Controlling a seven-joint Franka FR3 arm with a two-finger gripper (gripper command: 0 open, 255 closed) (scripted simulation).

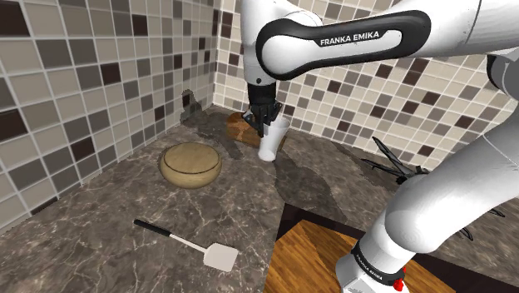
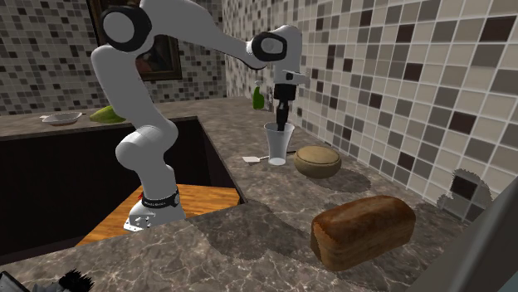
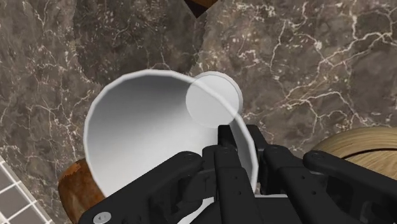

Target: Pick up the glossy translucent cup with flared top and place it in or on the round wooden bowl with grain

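A pale translucent cup (image 1: 270, 140) with a flared rim is held up above the dark marble counter, beside a loaf of bread (image 1: 241, 126). My black gripper (image 1: 264, 123) comes down from above and is shut on the cup's rim. In the wrist view one finger (image 3: 226, 139) is inside the cup (image 3: 146, 127) and the other is outside its wall. The second exterior view has the gripper (image 2: 283, 124) dipping into the cup (image 2: 278, 145). The round wooden bowl (image 1: 190, 164) sits apart from the cup, toward the shoulder view's left; the other views show it beside the cup (image 2: 318, 160) (image 3: 359, 143).
A spatula (image 1: 187, 243) lies on the counter in front of the bowl. Tiled walls meet in a corner behind the loaf (image 2: 363, 230). A sunken basin with a wooden floor (image 1: 312, 254) holds the arm's stand. A black spiky object (image 1: 392, 162) lies near the right wall.
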